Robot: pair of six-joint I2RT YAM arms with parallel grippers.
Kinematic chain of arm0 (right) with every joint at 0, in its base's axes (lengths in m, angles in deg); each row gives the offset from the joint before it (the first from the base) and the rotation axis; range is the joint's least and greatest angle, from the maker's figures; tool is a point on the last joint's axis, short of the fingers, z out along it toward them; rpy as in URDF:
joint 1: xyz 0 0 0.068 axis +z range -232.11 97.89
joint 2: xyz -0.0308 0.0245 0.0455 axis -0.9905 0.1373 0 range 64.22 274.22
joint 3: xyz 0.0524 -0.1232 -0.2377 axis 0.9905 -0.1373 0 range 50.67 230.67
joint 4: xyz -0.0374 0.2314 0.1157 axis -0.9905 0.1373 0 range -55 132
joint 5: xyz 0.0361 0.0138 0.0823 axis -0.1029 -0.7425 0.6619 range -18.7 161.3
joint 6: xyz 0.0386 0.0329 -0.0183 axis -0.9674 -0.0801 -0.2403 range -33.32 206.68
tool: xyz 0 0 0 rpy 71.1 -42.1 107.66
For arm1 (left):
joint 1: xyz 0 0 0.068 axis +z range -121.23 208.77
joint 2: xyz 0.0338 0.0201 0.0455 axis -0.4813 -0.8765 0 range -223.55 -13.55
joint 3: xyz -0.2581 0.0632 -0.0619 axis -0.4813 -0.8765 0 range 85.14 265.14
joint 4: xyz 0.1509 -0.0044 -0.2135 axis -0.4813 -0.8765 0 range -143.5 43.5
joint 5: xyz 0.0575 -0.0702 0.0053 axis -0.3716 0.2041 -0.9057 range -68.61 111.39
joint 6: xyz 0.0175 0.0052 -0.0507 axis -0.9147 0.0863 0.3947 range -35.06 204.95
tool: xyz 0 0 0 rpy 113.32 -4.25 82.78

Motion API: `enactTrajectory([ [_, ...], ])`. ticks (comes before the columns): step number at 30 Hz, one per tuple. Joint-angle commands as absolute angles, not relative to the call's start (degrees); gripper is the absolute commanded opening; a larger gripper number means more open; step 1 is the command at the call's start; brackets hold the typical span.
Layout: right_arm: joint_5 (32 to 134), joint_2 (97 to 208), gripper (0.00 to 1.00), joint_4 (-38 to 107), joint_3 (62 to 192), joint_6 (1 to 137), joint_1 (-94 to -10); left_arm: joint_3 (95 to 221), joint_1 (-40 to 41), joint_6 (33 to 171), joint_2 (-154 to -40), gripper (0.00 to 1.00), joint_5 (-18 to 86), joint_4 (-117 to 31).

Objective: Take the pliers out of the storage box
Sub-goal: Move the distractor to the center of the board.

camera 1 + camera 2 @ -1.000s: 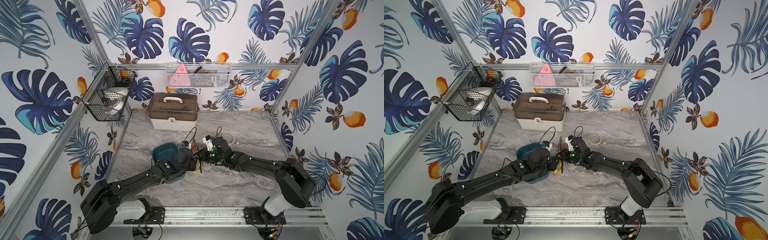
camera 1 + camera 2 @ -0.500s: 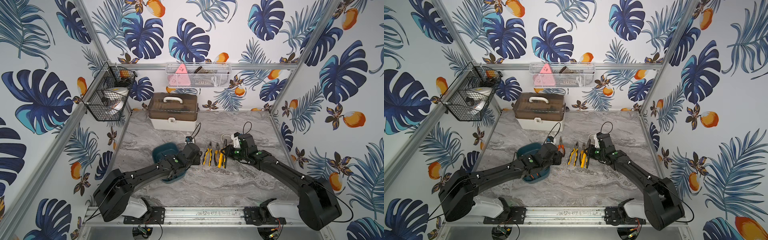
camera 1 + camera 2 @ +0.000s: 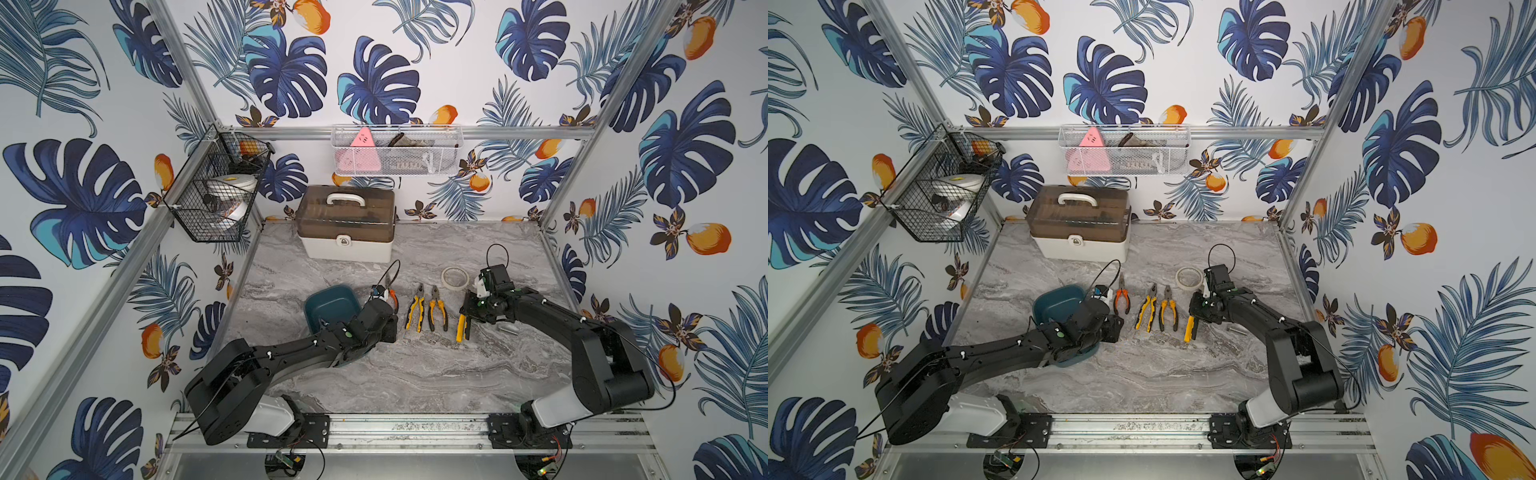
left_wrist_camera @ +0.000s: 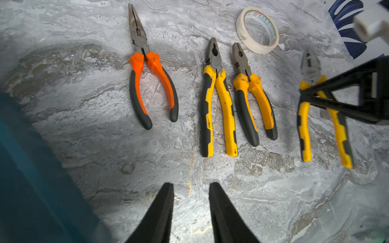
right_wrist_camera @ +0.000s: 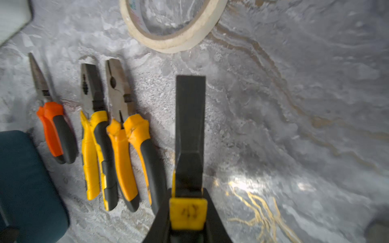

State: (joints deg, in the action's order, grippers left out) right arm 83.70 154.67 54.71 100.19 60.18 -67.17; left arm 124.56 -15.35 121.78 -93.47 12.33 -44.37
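**A:** What have the right arm's fingers [image 4: 309, 97] got?

**B:** They're clenched on grey-nosed pliers with yellow-and-black handles [image 4: 304, 126], at the far end of the row. The right wrist view shows yellow handle pinched between them. I cannot tell whether that pair rests on the grey marbled table [image 3: 415, 374] or hangs just above it.

**A:** And the left arm's fingers [image 4: 166, 212]?

**B:** Parted, with nothing between them, low over bare table just beside the shallow dark teal plastic storage box [image 3: 332, 305].

**A:** What's out of the box?

**B:** Three pairs lie side by side on the table. The long-nosed pliers with orange-and-black handles [image 4: 147, 80] are nearest the box. Next come the yellow-and-black combination pliers [image 4: 216, 109], then a pair with deeper orange-yellow handles [image 4: 252, 105]. The gripped pair makes four, near a roll of cream masking tape [image 4: 257, 29].

**A:** So what's left?

**B:** Letting go of that fourth pair. The visible floor of the box looks empty in both top views, but the left arm covers its near end. I'd judge the job nearly done, though not for certain.
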Motion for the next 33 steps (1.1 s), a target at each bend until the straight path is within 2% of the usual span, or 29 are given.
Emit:
enactTrajectory([
  [1, 85.62, 158.86, 0.01, 53.58, 101.54, 61.43, -67.55, 124.89, -15.32, 120.45, -92.91, 0.38, 13.59, -42.54],
  [12, 88.28, 170.62, 0.02, 50.50, 108.74, 59.20, -68.66, 123.74, -15.44, 118.68, -91.13, 0.36, 10.91, -41.71],
  [20, 86.15, 174.30, 0.02, 51.00, 113.38, 58.66, -69.35, 124.78, -15.44, 118.44, -93.16, 0.35, 11.28, -41.75],
  [33, 89.79, 168.46, 0.03, 52.45, 108.34, 62.40, -69.80, 125.31, -15.52, 118.24, -94.59, 0.35, 11.37, -42.10],
])
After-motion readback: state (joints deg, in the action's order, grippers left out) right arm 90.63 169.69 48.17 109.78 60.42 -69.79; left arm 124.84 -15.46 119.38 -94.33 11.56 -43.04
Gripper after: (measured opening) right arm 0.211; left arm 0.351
